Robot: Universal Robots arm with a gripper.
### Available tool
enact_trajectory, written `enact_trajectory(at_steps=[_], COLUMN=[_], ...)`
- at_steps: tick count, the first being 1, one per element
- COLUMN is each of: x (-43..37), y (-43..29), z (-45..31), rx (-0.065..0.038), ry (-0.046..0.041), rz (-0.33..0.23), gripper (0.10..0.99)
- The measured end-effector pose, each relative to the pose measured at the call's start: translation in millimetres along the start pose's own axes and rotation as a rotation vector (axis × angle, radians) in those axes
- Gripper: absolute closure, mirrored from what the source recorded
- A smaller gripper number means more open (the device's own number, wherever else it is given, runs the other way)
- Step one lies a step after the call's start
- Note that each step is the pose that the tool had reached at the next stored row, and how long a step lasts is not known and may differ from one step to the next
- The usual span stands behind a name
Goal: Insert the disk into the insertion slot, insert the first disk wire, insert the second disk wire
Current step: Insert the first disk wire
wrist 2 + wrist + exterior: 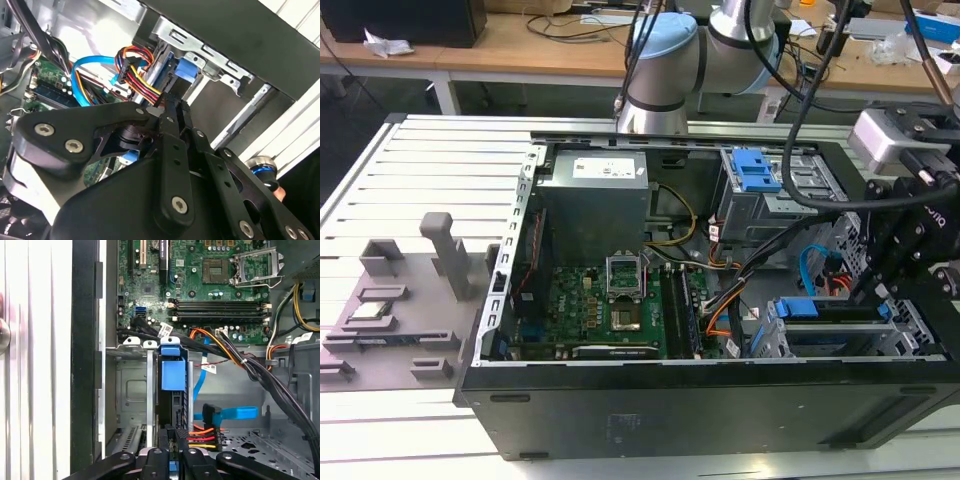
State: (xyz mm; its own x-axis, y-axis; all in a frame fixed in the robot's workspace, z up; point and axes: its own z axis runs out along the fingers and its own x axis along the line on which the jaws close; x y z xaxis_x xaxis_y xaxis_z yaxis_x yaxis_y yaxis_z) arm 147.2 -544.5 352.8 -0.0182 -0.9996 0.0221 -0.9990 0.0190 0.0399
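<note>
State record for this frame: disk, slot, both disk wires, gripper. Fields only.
disk: sits in the insertion slot, blue carrier showing
insertion slot: silver cage, occupied by the disk
first disk wire: red-yellow-orange bundle, plug end at the disk's edge, between the jaws
second disk wire: light-blue flat cable, dark plug loose, apart from the disk
gripper: at the disk's edge, jaws look shut on the first disk wire
</note>
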Motion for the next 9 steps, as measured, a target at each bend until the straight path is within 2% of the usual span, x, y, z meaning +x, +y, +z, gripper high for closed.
enact_trajectory(at_steps=[9], x=[-5.3], y=[-4.5], z=[5.9], rx=[-0.001], ry=[-0.0053], rz=[0.000], gripper=[0.918])
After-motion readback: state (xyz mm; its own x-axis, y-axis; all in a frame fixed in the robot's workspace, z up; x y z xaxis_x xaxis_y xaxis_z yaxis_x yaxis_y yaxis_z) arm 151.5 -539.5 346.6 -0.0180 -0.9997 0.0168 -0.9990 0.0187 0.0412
